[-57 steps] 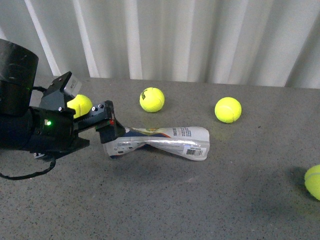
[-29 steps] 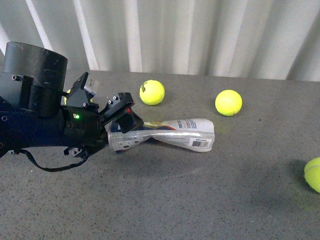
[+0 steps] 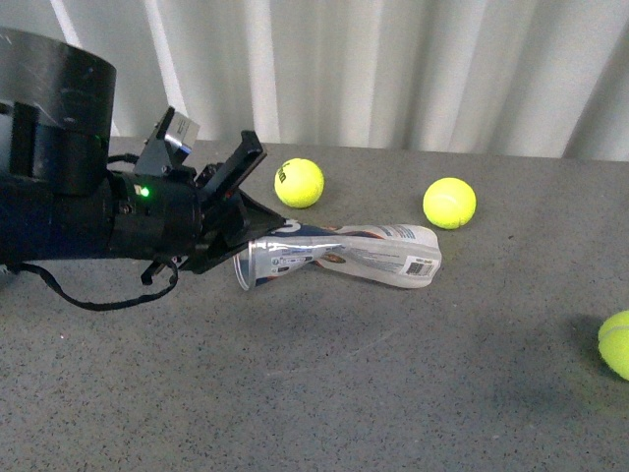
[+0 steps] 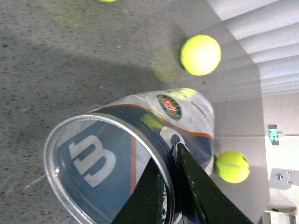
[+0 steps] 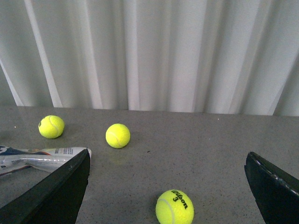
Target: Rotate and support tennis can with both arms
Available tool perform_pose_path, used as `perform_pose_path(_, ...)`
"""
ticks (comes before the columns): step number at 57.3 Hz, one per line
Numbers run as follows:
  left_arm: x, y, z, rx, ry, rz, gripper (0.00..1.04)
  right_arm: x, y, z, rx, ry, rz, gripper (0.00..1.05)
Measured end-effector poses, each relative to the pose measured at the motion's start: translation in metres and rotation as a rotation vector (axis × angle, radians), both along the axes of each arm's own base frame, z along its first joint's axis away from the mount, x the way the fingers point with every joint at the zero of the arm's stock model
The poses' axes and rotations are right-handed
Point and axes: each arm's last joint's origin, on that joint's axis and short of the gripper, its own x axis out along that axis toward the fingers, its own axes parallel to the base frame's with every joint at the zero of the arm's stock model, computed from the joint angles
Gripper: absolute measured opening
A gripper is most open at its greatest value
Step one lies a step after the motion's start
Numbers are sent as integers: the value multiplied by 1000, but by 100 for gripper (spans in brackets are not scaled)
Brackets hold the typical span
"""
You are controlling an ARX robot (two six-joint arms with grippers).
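The tennis can (image 3: pixel 339 254) lies on the grey table, crumpled and twisted at its middle, its open silver-rimmed mouth facing left. My left gripper (image 3: pixel 244 234) is shut on the can's rim at that end. In the left wrist view the two black fingers (image 4: pixel 187 186) pinch the rim wall of the tennis can (image 4: pixel 93 158), one inside and one outside, and the white W shows through the mouth. My right gripper (image 5: pixel 167 156) is open wide and empty, apart from the can, whose far end (image 5: pixel 44 155) shows beside one finger. The right arm is out of the front view.
Yellow-green tennis balls lie behind the can (image 3: pixel 299 183), to its back right (image 3: pixel 449 203) and at the right edge (image 3: pixel 616 344). A Wilson ball (image 5: pixel 174 206) lies on the table between my right jaws. A white pleated curtain (image 3: pixel 393 69) backs the table.
My left arm has swung up and to the right with the can. The can has shifted right and turned, but its open mouth still faces left.
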Motion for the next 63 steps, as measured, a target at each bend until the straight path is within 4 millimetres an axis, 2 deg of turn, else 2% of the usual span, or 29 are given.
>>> perform_pose_path(9, -11, 5, 39, 11, -45, -75, 4, 0, 0, 0, 0, 0, 0, 98)
perform_pose_path(15, -18, 10, 63, 72, -79, -121, 4, 0, 0, 0, 0, 0, 0, 98)
perform_pose_path(21, -22, 14, 96, 156, -148, -199, 4, 0, 0, 0, 0, 0, 0, 98)
perform_pose_path(28, -23, 16, 144, 323, -278, -321, 4, 0, 0, 0, 0, 0, 0, 98)
perform_pose_path(33, -23, 15, 180, 581, -383, -474, 4, 0, 0, 0, 0, 0, 0, 98)
perform_pose_path(41, -26, 5, 201, 746, -472, -678, 4, 0, 0, 0, 0, 0, 0, 98)
perform_pose_path(49, -40, -19, 218, 830, -543, -980, 4, 0, 0, 0, 0, 0, 0, 98)
perform_pose_path(56, -40, -40, 209, 847, -556, -1117, 4, 0, 0, 0, 0, 0, 0, 98)
perform_pose_path(63, -30, -52, 191, 923, -545, -1143, 4, 0, 0, 0, 0, 0, 0, 98)
